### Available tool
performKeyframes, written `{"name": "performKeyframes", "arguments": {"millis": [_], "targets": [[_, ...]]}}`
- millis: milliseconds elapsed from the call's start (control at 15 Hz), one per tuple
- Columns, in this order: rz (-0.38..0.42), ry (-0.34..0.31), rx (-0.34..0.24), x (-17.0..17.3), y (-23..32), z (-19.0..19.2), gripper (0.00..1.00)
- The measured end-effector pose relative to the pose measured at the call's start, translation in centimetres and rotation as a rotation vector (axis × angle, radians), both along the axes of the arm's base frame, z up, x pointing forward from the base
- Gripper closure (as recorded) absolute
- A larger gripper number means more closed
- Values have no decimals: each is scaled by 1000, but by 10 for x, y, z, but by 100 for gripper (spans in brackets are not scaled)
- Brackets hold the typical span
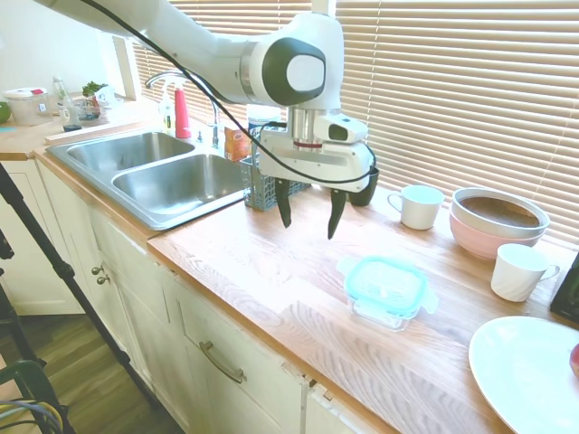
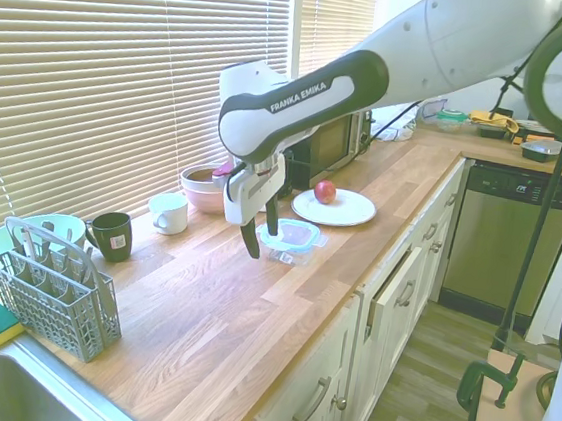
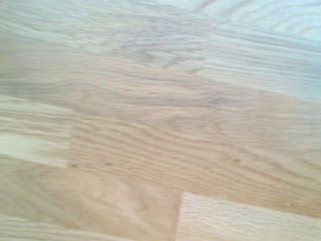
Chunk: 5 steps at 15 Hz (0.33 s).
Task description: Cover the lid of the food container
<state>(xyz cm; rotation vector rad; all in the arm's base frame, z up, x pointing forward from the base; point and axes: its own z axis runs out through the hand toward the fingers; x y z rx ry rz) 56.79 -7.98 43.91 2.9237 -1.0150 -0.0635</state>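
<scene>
- Nearest the camera in the first exterior view is the wooden counter [image 1: 271,271]; the wrist view shows nothing but its blurred grain.
- Far to the claw's left is a steel double sink [image 1: 154,172], one unit with two basins.
- Just behind the claw stands one grey cutlery basket [image 2: 46,291].
- The claw [image 1: 309,210] hangs above bare wood with its two dark fingers spread wide, holding nothing.
- Near the claw, to its right and lower, sits the food container [image 1: 384,312], one clear glass dish.
- The lid [image 1: 385,281], one piece with a teal rim, already lies on top of the dish; whether its side flaps are snapped down cannot be told.
- Judged as handling: the glass is heavy, stiff, slippery and breakable; the lid is light, slightly springy plastic. Pressing on the rim or flaps looks safer than on the clear centre.
- Beyond the container are two white cups [image 1: 418,206] and one dark green mug [image 2: 110,235].
- Between the two white cups sit stacked bowls [image 1: 498,221], pink and grey, two.
- Farthest right lies one white plate [image 1: 516,366], carrying one red fruit [image 2: 324,192].
</scene>
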Motion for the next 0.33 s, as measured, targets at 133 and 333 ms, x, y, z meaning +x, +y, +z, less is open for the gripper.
{"name": "performKeyframes", "arguments": {"millis": [133,333], "targets": [[-66,-14,61,-18,7,8,0],[-142,-23,102,-36,8,8,0]]}}
